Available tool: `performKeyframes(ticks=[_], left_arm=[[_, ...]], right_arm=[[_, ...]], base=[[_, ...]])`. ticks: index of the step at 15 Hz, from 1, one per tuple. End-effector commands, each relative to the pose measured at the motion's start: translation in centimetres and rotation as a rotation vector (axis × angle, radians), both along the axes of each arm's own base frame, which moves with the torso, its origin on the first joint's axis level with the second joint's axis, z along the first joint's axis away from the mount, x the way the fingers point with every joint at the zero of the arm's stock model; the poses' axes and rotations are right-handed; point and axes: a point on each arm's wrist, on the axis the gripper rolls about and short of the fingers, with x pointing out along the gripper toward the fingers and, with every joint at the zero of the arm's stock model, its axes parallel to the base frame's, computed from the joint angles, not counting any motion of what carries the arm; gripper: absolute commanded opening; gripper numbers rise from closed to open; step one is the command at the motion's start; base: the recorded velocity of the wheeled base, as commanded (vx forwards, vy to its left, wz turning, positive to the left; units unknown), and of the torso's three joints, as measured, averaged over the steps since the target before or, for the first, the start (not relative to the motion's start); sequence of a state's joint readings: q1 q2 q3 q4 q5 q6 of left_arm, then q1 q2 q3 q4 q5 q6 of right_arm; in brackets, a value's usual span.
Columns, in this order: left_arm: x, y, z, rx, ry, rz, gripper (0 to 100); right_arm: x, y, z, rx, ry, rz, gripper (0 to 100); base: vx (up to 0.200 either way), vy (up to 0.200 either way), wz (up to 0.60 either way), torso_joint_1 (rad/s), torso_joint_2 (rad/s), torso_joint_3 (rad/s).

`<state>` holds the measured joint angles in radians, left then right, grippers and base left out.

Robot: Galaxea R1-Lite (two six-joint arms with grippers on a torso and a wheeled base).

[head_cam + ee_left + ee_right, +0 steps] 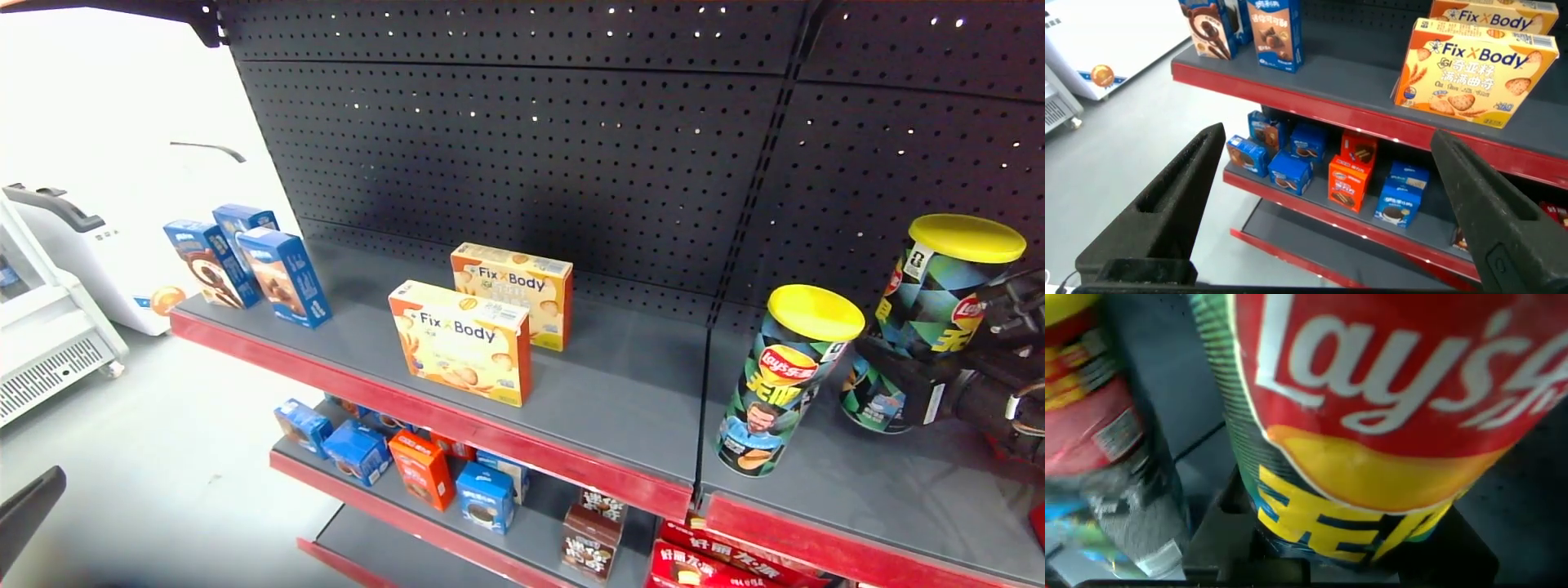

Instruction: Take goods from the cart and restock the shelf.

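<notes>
Beside two orange boxes [461, 343] stand two cans [788, 380] (tool [896, 382] grips one).

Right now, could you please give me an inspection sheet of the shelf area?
surface: grey shelf, red front edge.
job's things: front chip can and rear chip can upright, yellow lids on; two biscuit boxes and three blue boxes standing.
clutter: nothing seen.
hands: right hand shut on rear chip can; left hand open, holding nothing.
cables: thin wiring on the right arm.
surroundings: black pegboard, stocked lower shelf, white cabinet.
</notes>
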<state>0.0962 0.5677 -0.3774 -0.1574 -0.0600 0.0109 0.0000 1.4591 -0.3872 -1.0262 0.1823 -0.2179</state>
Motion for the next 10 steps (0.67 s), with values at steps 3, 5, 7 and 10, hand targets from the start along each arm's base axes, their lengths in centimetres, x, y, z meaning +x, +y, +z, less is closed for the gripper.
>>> performKeyframes(ticks=[3,5,7,10], left_arm=[[-0.5,0.0,-1.0,-0.001,0.006,-0.001,100],[-0.6,-0.1,-1.5,-0.001,0.012,-0.004,100],[-0.8,-0.1,-1.6,-0.001,0.010,-0.005,100],[-0.8,-0.1,-1.6,-0.001,0.007,-0.004,100]], right_arm=[[0.6,-1.3,-0.6,0.008,0.046,-0.051,0],[0.9,-1.4,-1.1,0.011,0.067,-0.043,0],[1.5,-0.9,-1.6,0.014,0.092,-0.004,0],[1.8,0.5,-1.9,0.012,0.108,0.056,0]], base=[[0.000,0.000,0.00,0.000,0.00,0.000],[0.000,0.000,0.00,0.000,0.00,0.000],[0.000,0.000,0.00,0.000,0.00,0.000],[0.000,0.000,0.00,0.000,0.00,0.000]])
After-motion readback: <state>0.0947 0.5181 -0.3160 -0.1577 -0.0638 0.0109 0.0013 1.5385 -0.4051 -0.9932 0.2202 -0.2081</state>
